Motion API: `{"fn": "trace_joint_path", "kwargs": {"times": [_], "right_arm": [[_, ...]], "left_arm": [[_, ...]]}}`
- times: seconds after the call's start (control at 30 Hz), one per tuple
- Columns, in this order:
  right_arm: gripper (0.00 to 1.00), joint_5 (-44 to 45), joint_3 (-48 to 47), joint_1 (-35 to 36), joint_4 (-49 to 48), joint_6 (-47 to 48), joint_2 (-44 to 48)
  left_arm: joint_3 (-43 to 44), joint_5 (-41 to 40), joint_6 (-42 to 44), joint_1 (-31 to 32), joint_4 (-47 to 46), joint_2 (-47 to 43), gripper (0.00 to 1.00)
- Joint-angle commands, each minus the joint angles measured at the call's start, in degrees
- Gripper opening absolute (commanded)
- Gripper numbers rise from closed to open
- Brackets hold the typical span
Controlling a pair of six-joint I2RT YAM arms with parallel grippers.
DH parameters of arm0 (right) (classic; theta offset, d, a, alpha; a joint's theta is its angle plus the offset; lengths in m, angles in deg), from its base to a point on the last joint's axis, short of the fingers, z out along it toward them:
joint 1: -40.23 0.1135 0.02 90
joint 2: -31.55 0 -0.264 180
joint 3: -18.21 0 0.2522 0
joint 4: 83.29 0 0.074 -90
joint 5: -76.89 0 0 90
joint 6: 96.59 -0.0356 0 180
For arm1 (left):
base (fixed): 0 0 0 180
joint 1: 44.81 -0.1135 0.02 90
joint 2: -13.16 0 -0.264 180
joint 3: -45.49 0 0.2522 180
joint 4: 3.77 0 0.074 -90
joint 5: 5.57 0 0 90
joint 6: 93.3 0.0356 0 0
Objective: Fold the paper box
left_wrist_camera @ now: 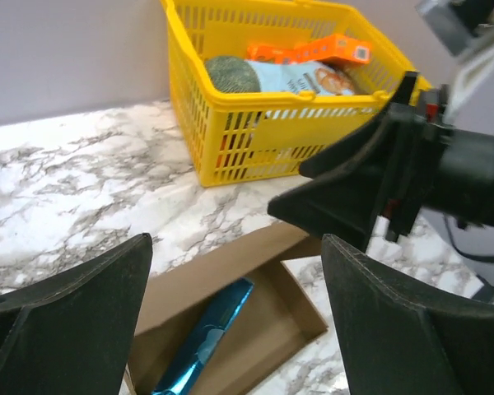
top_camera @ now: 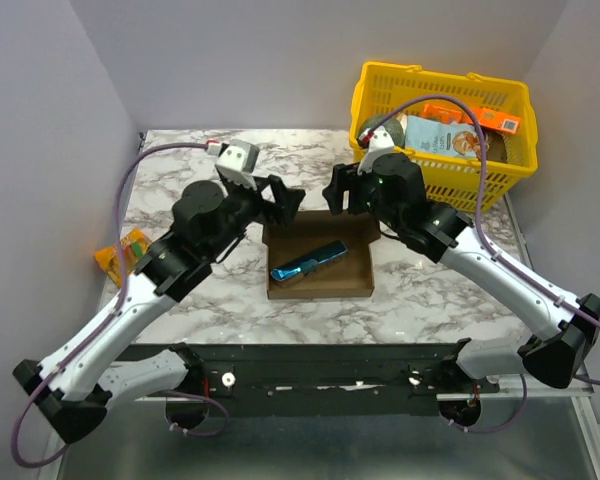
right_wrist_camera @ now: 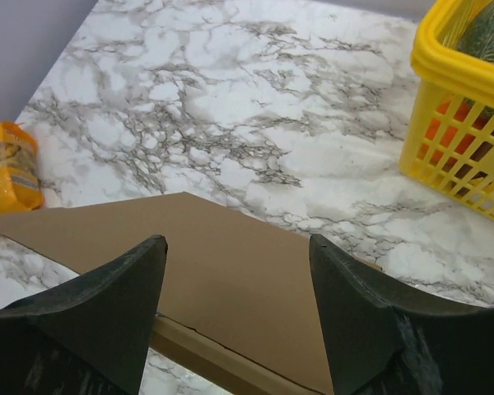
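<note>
The paper box [top_camera: 320, 285] is a shallow brown cardboard tray in the middle of the marble table, with a shiny blue packet [top_camera: 308, 262] lying inside it. Both grippers hover over its far edge, facing each other: my left gripper [top_camera: 283, 200] and my right gripper [top_camera: 338, 192]. In the left wrist view the left gripper [left_wrist_camera: 235, 247] is open above the box [left_wrist_camera: 267, 321] and the blue packet [left_wrist_camera: 202, 341]. Under the open right gripper [right_wrist_camera: 235, 247] a broad cardboard panel of the box [right_wrist_camera: 222, 271] slopes. Neither gripper holds anything.
A yellow plastic basket [top_camera: 365, 100] with snack packs stands at the back right, close behind the right arm. A small orange snack packet [top_camera: 120, 255] lies at the table's left edge. Grey walls close in the left, right and back.
</note>
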Motion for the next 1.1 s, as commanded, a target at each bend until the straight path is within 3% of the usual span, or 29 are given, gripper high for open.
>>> {"fn": "trace_joint_path", "kwargs": {"times": [0.0, 0.5, 0.9, 1.07], "right_arm": [[0.77, -1.79, 4.14, -0.08, -0.98, -2.98, 0.82], [0.74, -8.57, 31.57, 0.00, -4.06, -15.20, 6.01], [0.74, -6.55, 39.92, 0.00, -9.24, -17.23, 2.32], [0.75, -6.20, 39.66, 0.09, -8.81, -16.61, 0.73]], "left_arm": [[-3.46, -2.17, -1.14, -1.90, 1.31, 7.20, 0.92], [-39.41, 6.70, -20.04, -1.55, -17.24, -1.50, 0.88], [-47.34, 3.45, -18.29, -1.46, -15.40, -3.16, 0.88], [-44.80, 1.52, -14.96, -1.55, -12.59, -4.92, 0.88]]}}
